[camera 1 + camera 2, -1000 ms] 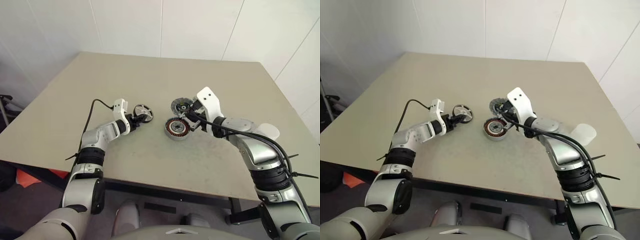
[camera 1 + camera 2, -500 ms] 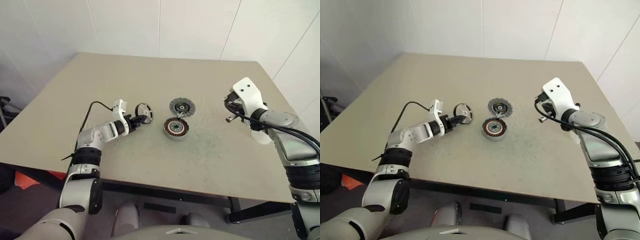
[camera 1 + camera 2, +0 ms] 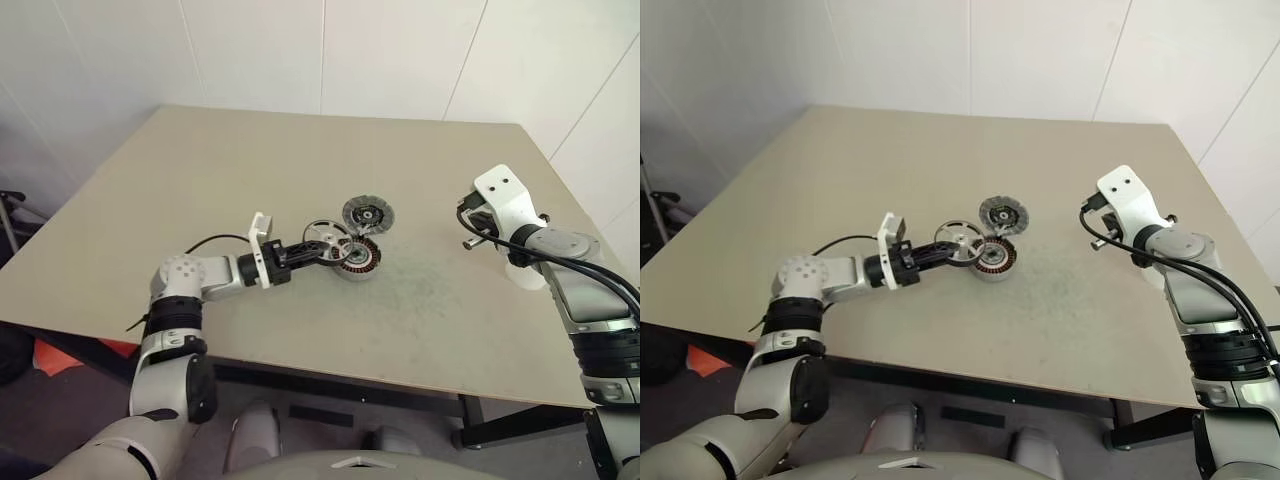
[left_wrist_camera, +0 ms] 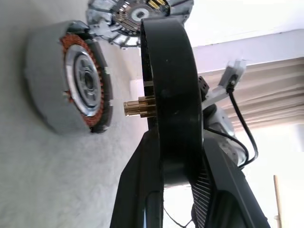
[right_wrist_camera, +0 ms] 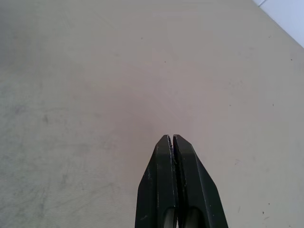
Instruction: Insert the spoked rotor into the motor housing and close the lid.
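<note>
My left gripper (image 3: 314, 249) is shut on the spoked rotor (image 3: 325, 238), a thin black wheel held off the table right beside the motor housing (image 3: 356, 258). In the left wrist view the rotor (image 4: 168, 80) stands edge-on between my fingers (image 4: 137, 185), and its brass shaft (image 4: 137, 107) points at the housing's copper windings (image 4: 83, 83). The lid (image 3: 367, 213), a ribbed grey disc, lies flat just behind the housing. Far to the right, my right gripper (image 5: 171, 138) is shut on nothing over bare tabletop.
The beige table (image 3: 250, 160) ends close in front of me and at the right. A white translucent cylinder (image 3: 522, 273) stands near the right edge, partly behind my right forearm.
My left gripper has lifted the rotor and carried it right to the housing, rolling the wrist. My right arm swung away from the housing to the right side.
</note>
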`<state>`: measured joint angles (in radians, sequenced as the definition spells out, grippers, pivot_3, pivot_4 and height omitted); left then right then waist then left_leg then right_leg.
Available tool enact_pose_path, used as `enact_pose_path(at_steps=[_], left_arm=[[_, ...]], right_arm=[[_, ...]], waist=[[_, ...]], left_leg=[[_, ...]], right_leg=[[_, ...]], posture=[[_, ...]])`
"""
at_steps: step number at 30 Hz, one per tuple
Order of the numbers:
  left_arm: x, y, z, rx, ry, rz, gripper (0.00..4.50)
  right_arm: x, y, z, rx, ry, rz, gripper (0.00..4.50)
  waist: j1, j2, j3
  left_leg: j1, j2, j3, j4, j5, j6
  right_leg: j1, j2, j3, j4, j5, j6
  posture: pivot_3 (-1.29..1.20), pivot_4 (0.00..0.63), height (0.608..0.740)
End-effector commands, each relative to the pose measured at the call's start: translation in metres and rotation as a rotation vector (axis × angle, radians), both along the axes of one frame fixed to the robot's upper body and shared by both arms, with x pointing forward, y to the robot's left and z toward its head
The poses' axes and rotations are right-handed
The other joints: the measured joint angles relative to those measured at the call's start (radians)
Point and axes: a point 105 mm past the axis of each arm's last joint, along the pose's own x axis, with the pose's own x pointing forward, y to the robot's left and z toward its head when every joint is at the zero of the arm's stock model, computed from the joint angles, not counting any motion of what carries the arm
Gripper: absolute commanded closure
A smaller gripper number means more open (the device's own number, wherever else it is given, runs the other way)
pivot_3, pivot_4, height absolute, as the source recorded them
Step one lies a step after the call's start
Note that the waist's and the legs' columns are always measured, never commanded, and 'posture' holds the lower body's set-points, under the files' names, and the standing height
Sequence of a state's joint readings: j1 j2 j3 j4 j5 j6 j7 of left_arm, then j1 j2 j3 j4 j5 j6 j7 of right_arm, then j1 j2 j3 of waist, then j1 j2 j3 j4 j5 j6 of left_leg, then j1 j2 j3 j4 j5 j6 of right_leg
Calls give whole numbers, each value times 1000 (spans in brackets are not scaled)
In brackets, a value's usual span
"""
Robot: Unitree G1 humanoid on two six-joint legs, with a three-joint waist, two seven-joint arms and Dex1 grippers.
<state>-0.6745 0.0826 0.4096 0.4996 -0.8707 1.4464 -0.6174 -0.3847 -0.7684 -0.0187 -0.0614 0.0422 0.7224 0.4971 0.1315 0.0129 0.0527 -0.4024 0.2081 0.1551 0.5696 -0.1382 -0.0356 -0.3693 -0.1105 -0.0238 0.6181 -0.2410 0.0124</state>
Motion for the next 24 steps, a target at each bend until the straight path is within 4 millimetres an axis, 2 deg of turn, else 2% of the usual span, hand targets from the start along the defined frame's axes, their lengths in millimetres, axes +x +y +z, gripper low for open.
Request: enact_pose_path(at_steps=[1,6,12,16,24], left_arm=[[6,-16,10,-32,-11,-22,4084],[19,-34,12,-41,-2,-5,4084],[35,-41,10,-38,0,51,4084],[35,-49,9,-16,-11,28,4084],[28,-50,-7,42,15,0,4084]], right_arm=[[3,-1,14,-15,-58,3,4500],[4,0,12,-12,-59,1,4500],[2,1,9,-9,-61,-5,4500],[3,3,10,-4,-67,-3,4500],[4,4,9,-4,-71,-4,4500]], waist=[[-1,0,0],[-1,0,0],[1,0,0],[4,0,0],[5,0,0]], left_leg=[[0,0,0,0,0,0],[-1,1,0,0,0,1],[-1,0,0,0,-1,2],[-2,0,0,0,-1,2],[-2,0,0,0,-3,5]], right_leg=[[0,0,0,0,0,0],[0,0,0,-1,0,0],[1,0,0,-4,0,0],[1,0,-1,-6,0,0],[2,-1,-1,-7,0,0]], posture=[[0,0,740],[0,0,740],[0,0,740],[0,0,740],[0,0,740]])
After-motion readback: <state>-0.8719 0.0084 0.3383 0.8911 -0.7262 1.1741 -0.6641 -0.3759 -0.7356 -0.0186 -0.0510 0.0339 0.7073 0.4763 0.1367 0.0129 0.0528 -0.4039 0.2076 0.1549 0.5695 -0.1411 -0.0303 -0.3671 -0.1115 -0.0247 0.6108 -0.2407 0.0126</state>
